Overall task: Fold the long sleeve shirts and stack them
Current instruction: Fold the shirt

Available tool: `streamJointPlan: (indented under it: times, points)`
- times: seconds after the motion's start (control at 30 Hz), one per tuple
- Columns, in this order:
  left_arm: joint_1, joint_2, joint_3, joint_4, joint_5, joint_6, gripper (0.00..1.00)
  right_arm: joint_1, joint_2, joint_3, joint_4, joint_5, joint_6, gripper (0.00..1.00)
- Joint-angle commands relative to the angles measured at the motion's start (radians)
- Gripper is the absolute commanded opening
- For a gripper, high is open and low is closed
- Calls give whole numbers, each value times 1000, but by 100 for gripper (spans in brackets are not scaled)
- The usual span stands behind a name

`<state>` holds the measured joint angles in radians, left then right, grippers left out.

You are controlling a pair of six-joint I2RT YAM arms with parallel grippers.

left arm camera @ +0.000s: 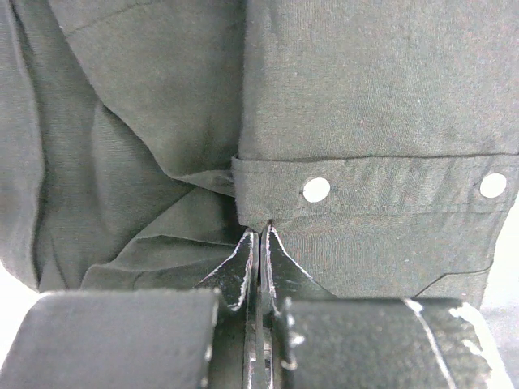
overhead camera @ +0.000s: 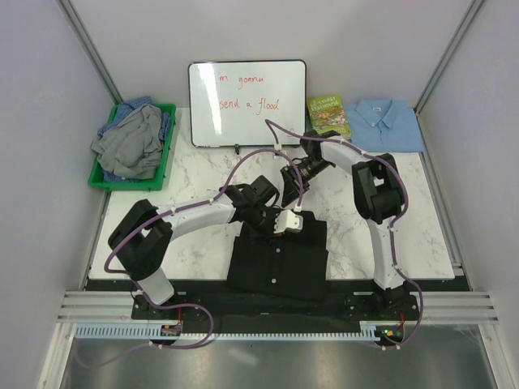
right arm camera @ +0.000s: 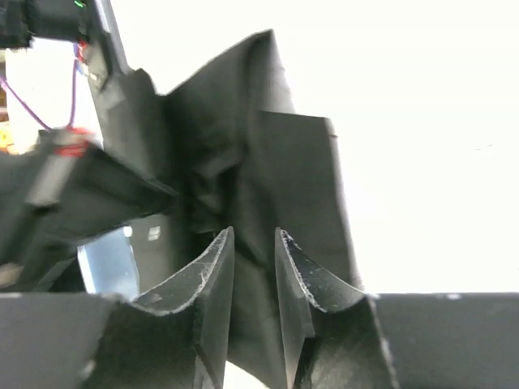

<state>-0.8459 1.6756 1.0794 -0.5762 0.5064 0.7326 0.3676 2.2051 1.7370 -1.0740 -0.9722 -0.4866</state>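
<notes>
A black shirt (overhead camera: 280, 259) with small pale buttons (left arm camera: 316, 190) lies on the marble table near the front edge. My left gripper (overhead camera: 285, 230) sits at the shirt's far edge. In its wrist view the left gripper (left arm camera: 261, 227) is shut, pinching the fabric at the end of the button strip (left arm camera: 365, 190). My right gripper (overhead camera: 288, 190) hovers just behind it. Seen from the wrist, the right gripper (right arm camera: 254, 231) has a bunched fold of the black shirt (right arm camera: 268, 162) standing up between its fingers, and the jaws are closing onto it.
A folded light blue collared shirt (overhead camera: 389, 123) lies at the back right, next to a green-covered book (overhead camera: 328, 115). A green bin (overhead camera: 168, 154) at the back left holds crumpled grey and blue shirts (overhead camera: 130, 142). A whiteboard (overhead camera: 247, 104) stands at the back.
</notes>
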Motion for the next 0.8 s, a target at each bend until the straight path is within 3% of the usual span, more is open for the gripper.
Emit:
streamJointPlan:
  times: [0.0,0.3,0.77]
  points:
    - [1,3,47,-8,-2,-32,2,4,116,62,-50,7,-75,33]
    - [2,-20,88,-8,-48,-21,2,7,180,38,-43,61,-102,28]
    - [100,154,315,-25,-95,48,2,5,162,15,-58,66,-155,27]
